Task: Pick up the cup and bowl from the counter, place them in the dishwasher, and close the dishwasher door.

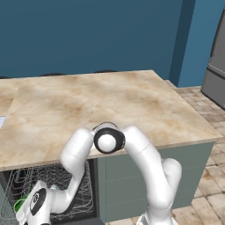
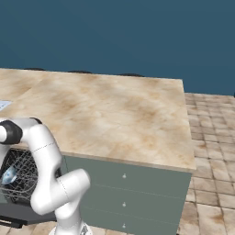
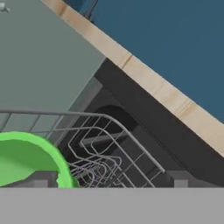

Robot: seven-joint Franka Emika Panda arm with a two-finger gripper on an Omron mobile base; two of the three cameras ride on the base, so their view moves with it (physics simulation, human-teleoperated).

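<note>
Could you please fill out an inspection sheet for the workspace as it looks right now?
Surface: counter, beige marbled slab on grey-green cabinets; no cup or bowl seen on it.
Job's things: cup, green, at the wire rack of the open dishwasher; a pale round item, possibly the bowl, in the rack.
Clutter: a pale flat item at the counter's left edge; cannot tell what.
Grippers: gripper low over the rack, jaws wide, one finger beside the cup's rim, holding nothing.
Cables: nothing seen.
Surroundings: blue wall, tiled floor, grey appliance at right.
</note>
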